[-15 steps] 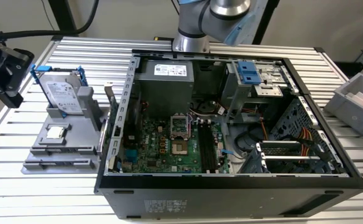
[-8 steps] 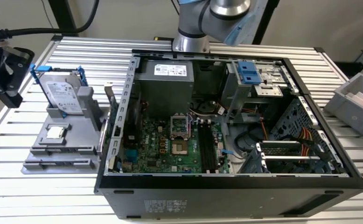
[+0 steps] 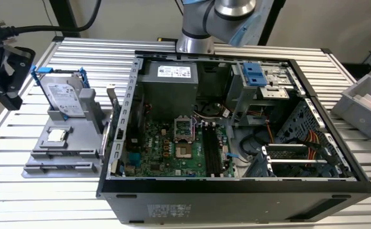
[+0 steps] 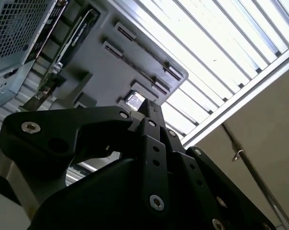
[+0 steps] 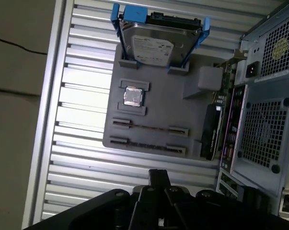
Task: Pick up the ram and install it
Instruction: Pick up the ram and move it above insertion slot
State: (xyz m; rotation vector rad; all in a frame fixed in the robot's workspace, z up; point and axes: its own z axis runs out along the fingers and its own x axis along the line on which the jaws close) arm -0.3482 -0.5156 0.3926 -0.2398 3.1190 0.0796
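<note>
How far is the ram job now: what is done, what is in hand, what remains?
Done: nothing that shows. The ram sits in the grey holder beside the computer case. In hand: the hand hangs near that holder with no ram in it. Left: the pick-up and the install; the long black motherboard slots look empty.

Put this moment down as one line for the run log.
gripper: holding nothing, near grey parts holder | ram: on edge in holder | computer case: open
</note>
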